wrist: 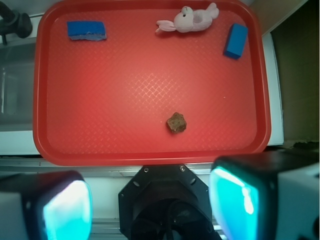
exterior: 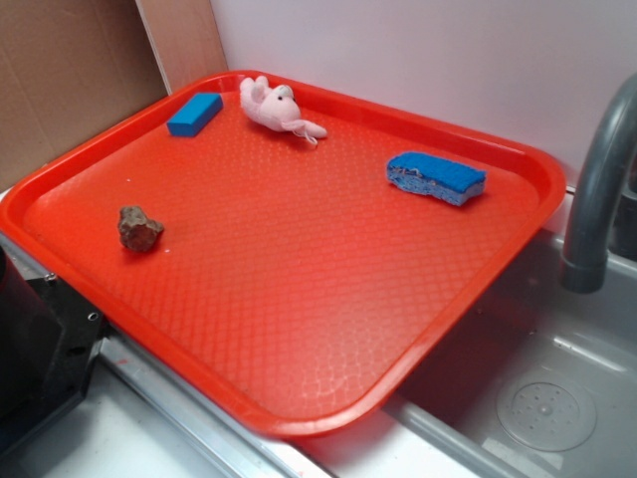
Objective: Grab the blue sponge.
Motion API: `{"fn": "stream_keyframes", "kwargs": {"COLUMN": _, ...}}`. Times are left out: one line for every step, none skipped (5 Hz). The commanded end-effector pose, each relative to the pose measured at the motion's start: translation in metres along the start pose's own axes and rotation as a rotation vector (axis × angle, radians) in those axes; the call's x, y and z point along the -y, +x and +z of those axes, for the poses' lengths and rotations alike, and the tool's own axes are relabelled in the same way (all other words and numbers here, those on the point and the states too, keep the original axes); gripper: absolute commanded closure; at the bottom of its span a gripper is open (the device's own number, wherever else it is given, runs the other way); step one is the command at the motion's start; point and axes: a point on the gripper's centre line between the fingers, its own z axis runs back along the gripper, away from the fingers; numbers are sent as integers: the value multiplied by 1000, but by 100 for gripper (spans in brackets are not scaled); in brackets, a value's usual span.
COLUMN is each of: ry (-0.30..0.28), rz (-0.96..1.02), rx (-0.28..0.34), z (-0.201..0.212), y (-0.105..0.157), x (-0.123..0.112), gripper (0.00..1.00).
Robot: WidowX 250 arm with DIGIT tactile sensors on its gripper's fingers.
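Observation:
The blue sponge (exterior: 436, 178) lies on the red tray (exterior: 299, 329) near its right rim; its top is bright blue, its side paler and wavy. From the wrist view the blue sponge (wrist: 86, 30) is at the tray's (wrist: 100, 145) far left corner. My gripper (wrist: 150, 205) hangs high above the tray's near edge, far from the sponge. It is open, with wide space between the two cyan-lit fingers (wrist: 67, 210) and nothing held. In the exterior view the gripper is out of frame.
A smooth blue block (exterior: 195, 114) and a pink plush animal (exterior: 276, 108) sit at the tray's far edge; a brown rock (exterior: 139, 229) lies near its left side. A grey faucet (exterior: 597, 189) and sink (exterior: 537, 398) are at the right. Cardboard stands behind.

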Motion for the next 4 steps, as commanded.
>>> {"fn": "stream_keyframes", "kwargs": {"ry": 0, "rz": 0, "rx": 0, "z": 0, "y": 0, "x": 0, "gripper": 0}}
{"fn": "stream_keyframes", "kwargs": {"ry": 92, "rz": -259, "rx": 52, "z": -54, "y": 46, "x": -25, "gripper": 0}}
{"fn": "stream_keyframes", "kwargs": {"ry": 63, "rz": -502, "rx": 208, "z": -87, "y": 102, "x": 9, "gripper": 0}}
{"fn": "stream_keyframes", "kwargs": {"ry": 63, "rz": -502, "rx": 208, "z": -87, "y": 102, "x": 9, "gripper": 0}}
